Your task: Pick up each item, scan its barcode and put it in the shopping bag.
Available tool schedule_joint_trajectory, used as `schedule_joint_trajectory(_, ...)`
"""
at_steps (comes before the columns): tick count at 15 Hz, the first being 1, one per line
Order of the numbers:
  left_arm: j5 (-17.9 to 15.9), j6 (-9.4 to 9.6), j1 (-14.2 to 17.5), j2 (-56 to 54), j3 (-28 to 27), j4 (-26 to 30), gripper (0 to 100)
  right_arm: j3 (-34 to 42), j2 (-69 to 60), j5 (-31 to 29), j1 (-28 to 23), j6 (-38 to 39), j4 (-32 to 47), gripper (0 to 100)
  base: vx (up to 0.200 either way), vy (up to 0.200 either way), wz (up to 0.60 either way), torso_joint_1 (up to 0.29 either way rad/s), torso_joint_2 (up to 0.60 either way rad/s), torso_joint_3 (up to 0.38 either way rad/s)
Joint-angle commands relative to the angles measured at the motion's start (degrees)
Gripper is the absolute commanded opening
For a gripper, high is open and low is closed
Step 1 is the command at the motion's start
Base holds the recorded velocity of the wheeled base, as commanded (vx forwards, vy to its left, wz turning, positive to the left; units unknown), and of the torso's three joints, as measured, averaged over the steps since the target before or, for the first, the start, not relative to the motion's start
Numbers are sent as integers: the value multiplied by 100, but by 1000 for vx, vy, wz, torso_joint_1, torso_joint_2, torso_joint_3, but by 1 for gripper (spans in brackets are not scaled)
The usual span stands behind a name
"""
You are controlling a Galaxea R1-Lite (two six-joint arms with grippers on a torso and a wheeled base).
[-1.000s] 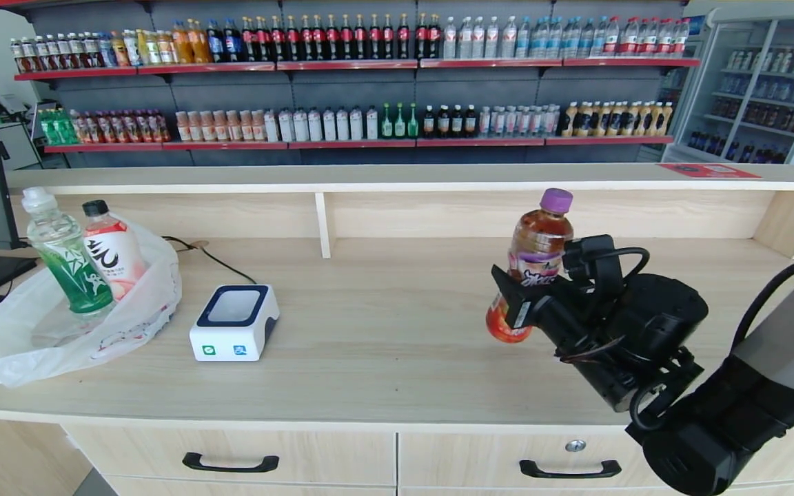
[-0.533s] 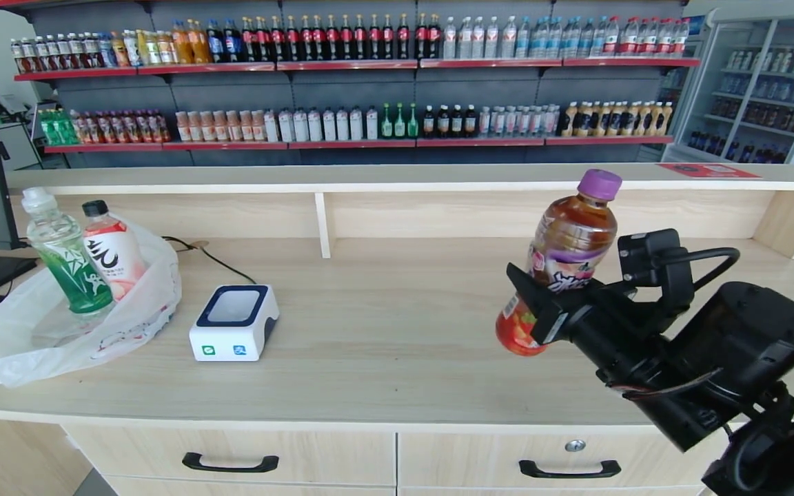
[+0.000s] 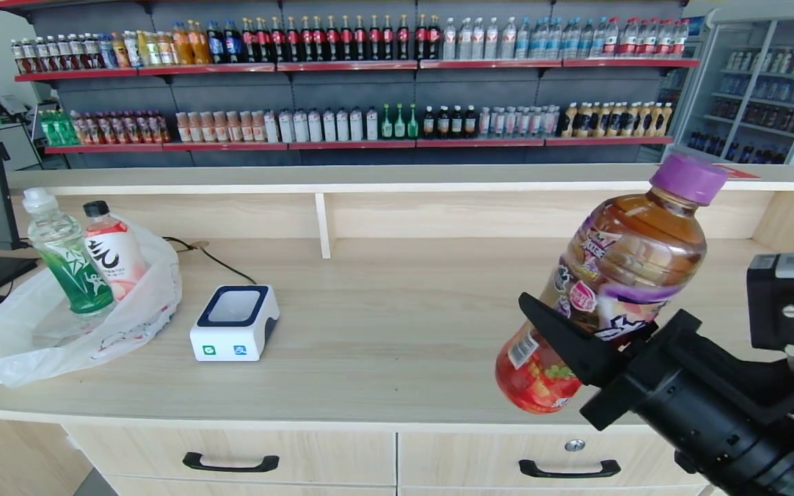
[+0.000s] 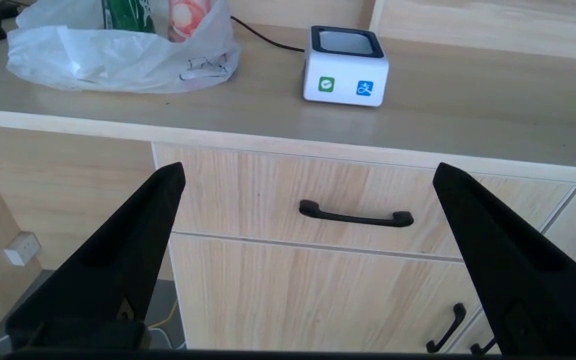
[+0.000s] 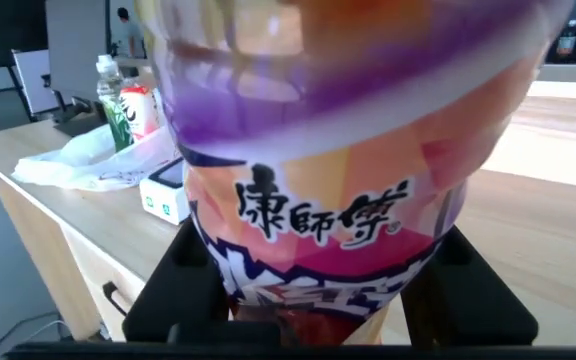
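White plastic shopping bag (image 3: 156, 289) at the counter's (image 3: 404, 344) left end is holding two bottles (image 3: 66, 255), with the barcode scanner (image 3: 234, 322) just beside it. Our left gripper (image 4: 308, 175) is hanging spread before the drawers (image 4: 268, 200). We are lifting the purple-capped tea bottle (image 3: 617, 275), pinched in our right gripper (image 3: 597, 331) above the counter's front right. It is higher and nearer than before. Next we should be swinging its barcode over the scanner.

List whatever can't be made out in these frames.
Bottle barcode: right wrist view, out of sight.
Right pincer, far finger: head view, behind the bottle.
Bottle cap: right wrist view, past the edge.
Green bottle, pink bottle: left wrist view, tops cut off.
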Motion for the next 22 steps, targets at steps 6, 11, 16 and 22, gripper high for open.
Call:
schedule_joint_trajectory(6, 0, -2, 4, -2, 1, -1, 100, -280, -610, 322, 794, 45, -1, 0, 0, 0, 0, 0, 0, 0)
schedule_joint_trajectory(11, 0, -2, -5, -2, 1, -9, 100, -623, -522, 322, 864, 669, -1, 0, 0, 0, 0, 0, 0, 0)
schedule_joint_trajectory(16, 0, -11, -5, -2, 1, -9, 100, -588, -426, 998, 908, 1346, -1, 0, 0, 0, 0, 0, 0, 0)
schedule_joint_trajectory(22, 9, -28, 4, -2, 1, -9, 100, -825, -373, 2159, 231, 2172, -1, 0, 0, 0, 0, 0, 0, 0)
